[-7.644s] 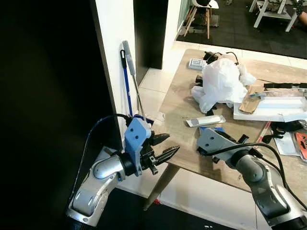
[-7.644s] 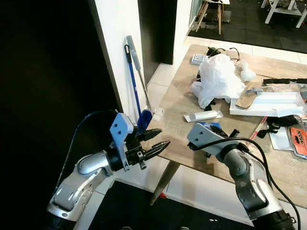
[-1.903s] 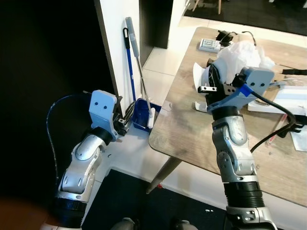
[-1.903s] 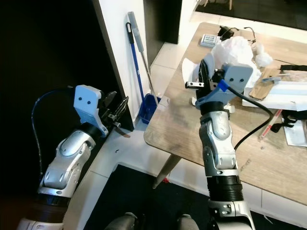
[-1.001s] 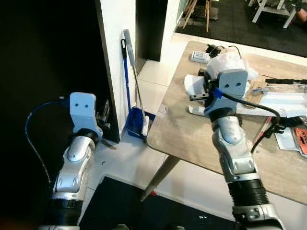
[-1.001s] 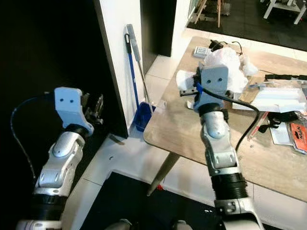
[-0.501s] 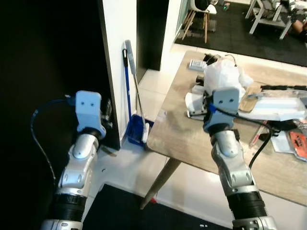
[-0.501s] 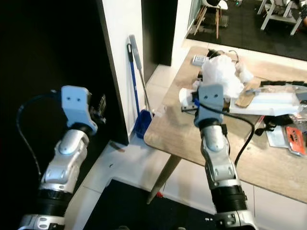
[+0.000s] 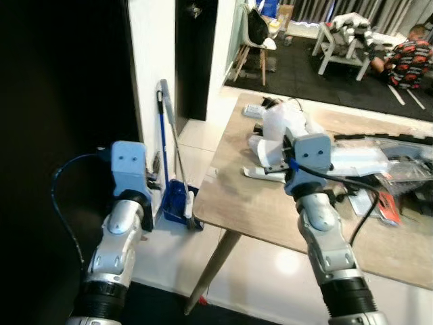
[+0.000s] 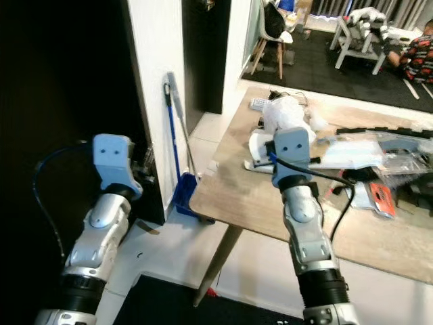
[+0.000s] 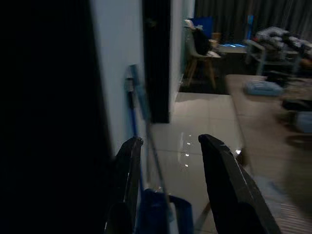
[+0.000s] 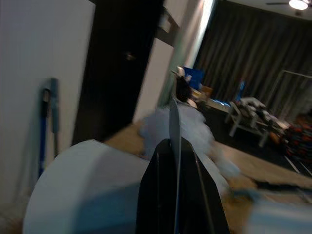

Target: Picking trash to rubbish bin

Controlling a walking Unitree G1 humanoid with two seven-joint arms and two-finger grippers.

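My right gripper [image 12: 174,146] is shut on the thin edge of a white paper plate [image 12: 83,190]. It holds the plate [image 9: 266,147] upright over the left part of the wooden table [image 9: 257,206], just in front of a crumpled white plastic bag [image 9: 284,120]. The right arm's blue-grey wrist block [image 9: 310,152] covers most of the fingers in the eye views. My left gripper [image 11: 171,142] is open with nothing between its fingers. It is raised beside the white wall [image 9: 145,74], off the table's left side.
A blue broom and dustpan [image 9: 173,196] lean on the wall between my left arm and the table corner. A flat white tray [image 9: 262,173], cables and packaging [image 9: 382,203] clutter the table. A chair [image 9: 260,37] and a seated person [image 9: 413,57] are far back.
Since 7.6 s ago my right gripper has left the table's near edge and now holds the white plate. Over the last second the view has tilted up; both arms are moving.
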